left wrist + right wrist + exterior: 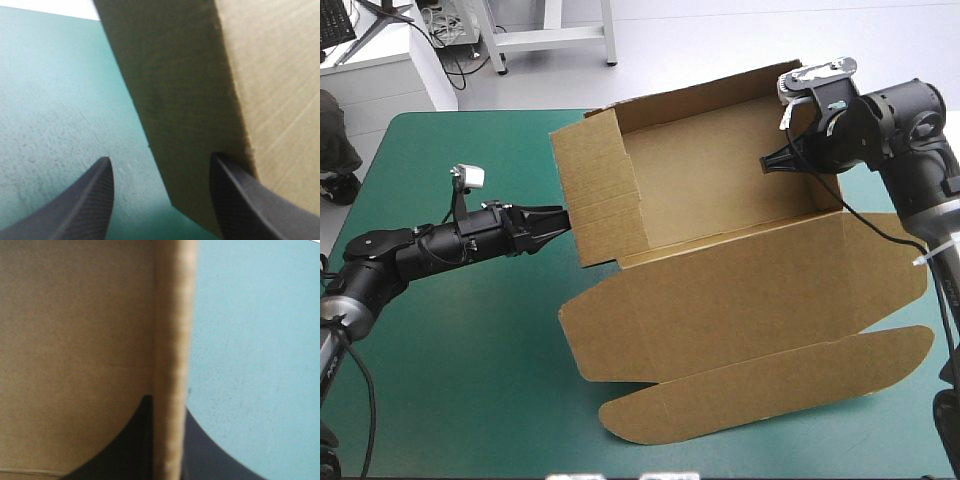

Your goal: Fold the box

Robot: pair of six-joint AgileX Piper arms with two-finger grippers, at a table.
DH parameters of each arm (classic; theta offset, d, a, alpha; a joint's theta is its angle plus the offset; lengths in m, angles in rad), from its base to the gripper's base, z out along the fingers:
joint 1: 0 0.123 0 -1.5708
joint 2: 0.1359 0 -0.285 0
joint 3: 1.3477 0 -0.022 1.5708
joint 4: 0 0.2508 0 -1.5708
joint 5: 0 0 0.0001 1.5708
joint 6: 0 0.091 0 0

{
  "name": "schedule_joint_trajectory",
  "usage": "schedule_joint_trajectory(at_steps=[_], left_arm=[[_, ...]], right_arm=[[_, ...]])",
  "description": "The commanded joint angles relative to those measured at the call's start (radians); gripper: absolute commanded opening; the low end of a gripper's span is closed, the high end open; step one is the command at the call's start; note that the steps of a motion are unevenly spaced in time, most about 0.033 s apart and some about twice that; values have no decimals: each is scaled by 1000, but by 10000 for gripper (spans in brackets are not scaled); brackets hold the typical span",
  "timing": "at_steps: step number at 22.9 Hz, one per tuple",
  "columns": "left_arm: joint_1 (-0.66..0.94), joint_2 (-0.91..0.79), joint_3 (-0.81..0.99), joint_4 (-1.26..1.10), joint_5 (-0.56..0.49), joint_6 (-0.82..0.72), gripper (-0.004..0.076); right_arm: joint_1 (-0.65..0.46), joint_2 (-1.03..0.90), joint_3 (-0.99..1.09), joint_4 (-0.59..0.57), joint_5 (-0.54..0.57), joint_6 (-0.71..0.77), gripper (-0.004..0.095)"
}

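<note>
In the high view the left gripper is easy to make out, but the tips of the right one are hard to make out. The left gripper (560,221) ends right at the outer face of the left wall of the brown box (720,190). The right gripper (772,160) reaches over the right wall, and the arm covers most of that wall. Each wrist view shows only a small piece of the board, without its outline. In the left wrist view the left gripper (161,159) is spread wide. A corner of the shaded wall comes between its black fingers (85,205), close against one and well apart from the other; if it really touches, I cannot tell. In the right wrist view the right gripper (167,404) pinches the edge of the wall, with one finger on each face. The box stands on the teal-green cover (470,350), from the middle of the table toward its far right part. It is an open tray with the walls raised. The lid lies flat toward the near edge and ends in a long rounded flap.
</note>
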Motion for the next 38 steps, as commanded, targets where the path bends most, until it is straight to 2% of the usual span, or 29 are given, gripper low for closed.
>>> schedule_joint_trajectory(at_steps=[1, 7, 11, 13, 16, 19, 24, 32, 35, 38], left_arm=[[-24, -50, -33, -107, 45, -34, 406], [-71, -64, -33, -199, 46, -70, 406], [-140, -66, -109, -174, -23, -155, 406], [-191, -66, -190, -60, -143, -256, 406], [-284, -66, -307, 258, -319, -534, 406], [-337, -66, -365, 472, -421, -744, 406], [-350, -51, -380, 730, -427, -970, 406], [-350, -37, -380, 894, -395, -1056, 365], [-350, -33, -402, 1036, -360, -1138, 318], [-350, 4, -473, 1199, -270, -1248, 250]], right_arm=[[-4, -42, -30, -10, 8, -2, -20], [-4, -42, -30, -10, 8, -2, -20], [-4, -42, -30, -7, 8, -2, -20], [-3, -42, -30, 13, 8, -2, -20], [-1, -40, -30, 48, 8, 13, -19], [3, -40, -30, 86, 8, 13, -18], [95, -24, -30, 69, -25, 66, -14], [214, 40, -30, 69, -82, 129, -14], [262, 71, -30, 64, -119, 169, -14], [298, 108, -30, 65, -143, 217, -14]])
